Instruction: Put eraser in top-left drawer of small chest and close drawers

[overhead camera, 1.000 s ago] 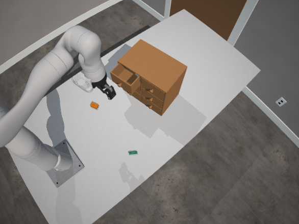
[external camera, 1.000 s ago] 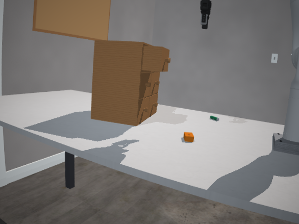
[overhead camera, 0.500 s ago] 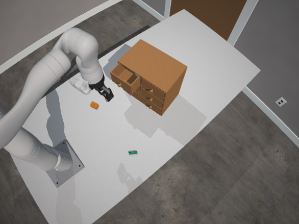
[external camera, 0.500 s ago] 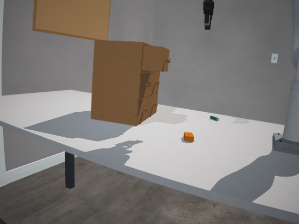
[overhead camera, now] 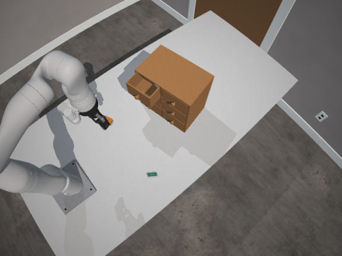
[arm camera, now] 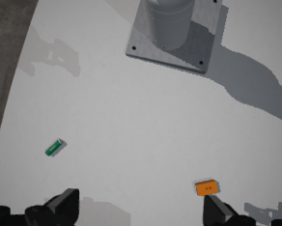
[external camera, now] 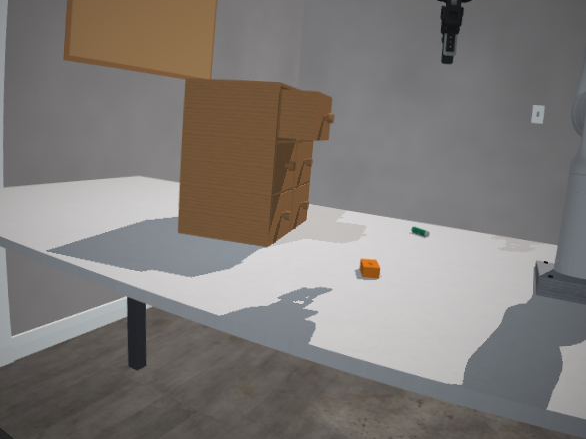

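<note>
The eraser, an orange block [overhead camera: 109, 119] [external camera: 370, 269] [arm camera: 207, 187], lies flat on the table in front of the chest. My gripper [overhead camera: 105, 125] [external camera: 448, 56] [arm camera: 140, 206] is open and empty, pointing down high above the table. It partly covers the eraser in the top view; in the wrist view the eraser is just beyond the right finger. The small brown chest [overhead camera: 175, 72] [external camera: 227, 159] stands upright. Its top-row left drawer [overhead camera: 143, 95] [external camera: 302, 114] is pulled partway out, looks level, and shows no object in its visible part. The other drawers look pushed in.
A small green cylinder [overhead camera: 152, 174] [external camera: 420, 231] [arm camera: 54, 147] lies on the table [overhead camera: 117, 162] [external camera: 425, 319] [arm camera: 130, 126], well away from the eraser. The robot's base plate [overhead camera: 87, 190] [arm camera: 164, 60] is on the table's near side. The open drawer's front and knob stick out toward the arm.
</note>
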### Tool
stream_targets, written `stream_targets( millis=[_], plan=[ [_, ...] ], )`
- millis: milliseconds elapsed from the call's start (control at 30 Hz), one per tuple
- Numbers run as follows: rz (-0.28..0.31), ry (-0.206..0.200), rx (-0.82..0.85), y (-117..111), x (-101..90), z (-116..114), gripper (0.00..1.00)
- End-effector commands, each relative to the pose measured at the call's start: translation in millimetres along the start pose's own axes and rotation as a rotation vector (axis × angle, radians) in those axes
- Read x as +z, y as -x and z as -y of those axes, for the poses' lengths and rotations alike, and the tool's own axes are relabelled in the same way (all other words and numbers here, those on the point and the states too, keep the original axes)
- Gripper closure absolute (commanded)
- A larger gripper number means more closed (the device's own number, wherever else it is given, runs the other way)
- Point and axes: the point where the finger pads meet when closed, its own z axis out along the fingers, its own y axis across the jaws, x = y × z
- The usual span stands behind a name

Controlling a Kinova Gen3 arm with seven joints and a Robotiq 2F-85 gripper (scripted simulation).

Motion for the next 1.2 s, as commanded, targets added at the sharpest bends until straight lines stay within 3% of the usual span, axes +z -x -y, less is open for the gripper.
stream_targets(
  millis=[0,467,867,933,1167],
  plan=[
    [0.015,-0.002,0.003,1.1,0.1,-0.7,0.0],
    [0.092,-0.019,0.025,16.9,16.6,6.3,0.0],
    [0.276,-0.049,0.051,49.8,48.8,18.5,0.0],
    [0.276,-0.049,0.051,49.8,48.8,18.5,0.0],
    [0.413,-0.056,0.056,68.7,66.9,22.3,0.0]
  ],
)
